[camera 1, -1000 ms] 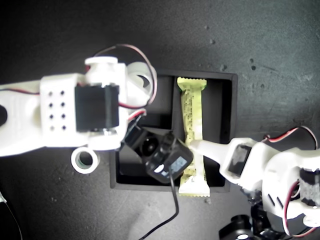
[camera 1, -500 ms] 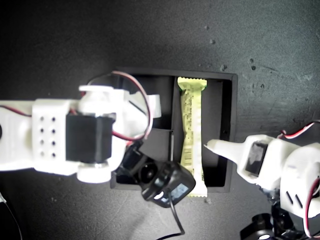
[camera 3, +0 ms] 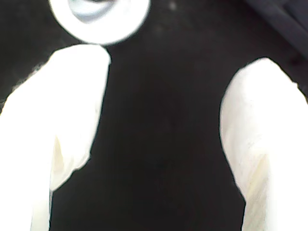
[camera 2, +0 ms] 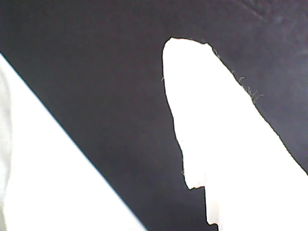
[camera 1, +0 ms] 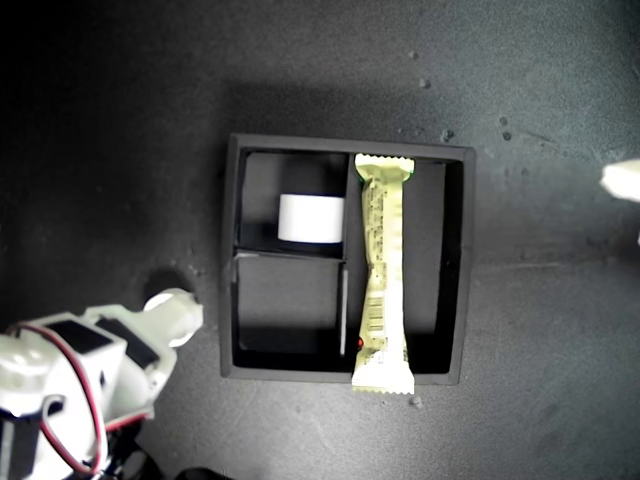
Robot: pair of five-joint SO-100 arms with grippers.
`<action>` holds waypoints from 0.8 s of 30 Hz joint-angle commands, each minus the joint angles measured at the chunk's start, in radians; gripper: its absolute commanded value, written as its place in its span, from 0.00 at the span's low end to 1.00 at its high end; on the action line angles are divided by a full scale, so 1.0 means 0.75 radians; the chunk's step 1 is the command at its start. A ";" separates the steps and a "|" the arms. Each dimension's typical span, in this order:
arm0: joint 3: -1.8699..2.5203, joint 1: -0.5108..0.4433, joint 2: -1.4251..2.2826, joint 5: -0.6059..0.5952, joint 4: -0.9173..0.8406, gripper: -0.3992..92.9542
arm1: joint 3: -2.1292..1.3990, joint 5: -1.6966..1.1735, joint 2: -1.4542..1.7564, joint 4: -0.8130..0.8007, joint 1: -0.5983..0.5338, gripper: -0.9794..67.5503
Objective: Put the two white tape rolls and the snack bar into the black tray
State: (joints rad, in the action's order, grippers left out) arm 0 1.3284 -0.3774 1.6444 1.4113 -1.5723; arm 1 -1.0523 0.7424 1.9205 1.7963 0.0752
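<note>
Both arms have pulled back off the square matte black tray (camera 1: 455,270) since the earlier frames, leaving it in plain sight. The long cream and yellow-green snack bar (camera 1: 383,270) lies along the long compartment, its lower crimped end over the rim. One white tape roll (camera 1: 311,218) stands on edge in the small compartment toward the exterior view's top; the other small compartment is bare.

The second white ring-shaped roll (camera 3: 98,19) is not yet in the tray. It lies on the dark mat (camera 1: 120,120) just past one fingertip (camera 3: 91,62) of my second gripper (camera 3: 180,60), off its centreline rather than between the jaws. That gripper is spread wide and holds nothing. It sits at the exterior view's lower left, beside the tray, so it is the nearer arm.

My first gripper (camera 2: 96,72) is parted too — only mat shows between its jaws.
</note>
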 commanded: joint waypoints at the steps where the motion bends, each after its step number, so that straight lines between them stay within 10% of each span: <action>1: 0.297 -0.078 0.157 0.127 0.252 0.20 | -0.290 0.127 0.331 -0.067 0.043 0.25; 11: 0.974 -0.186 0.376 0.342 0.832 0.19 | -1.059 0.346 0.822 -0.399 0.012 0.20; 24: 1.068 -0.155 0.362 0.309 0.972 0.19 | -1.246 0.407 0.863 -0.497 -0.012 0.15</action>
State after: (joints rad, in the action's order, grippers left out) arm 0 2.1261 -0.4955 1.8929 1.6521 -0.8652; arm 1 -1.9880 1.0416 2.5525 1.4404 0.0675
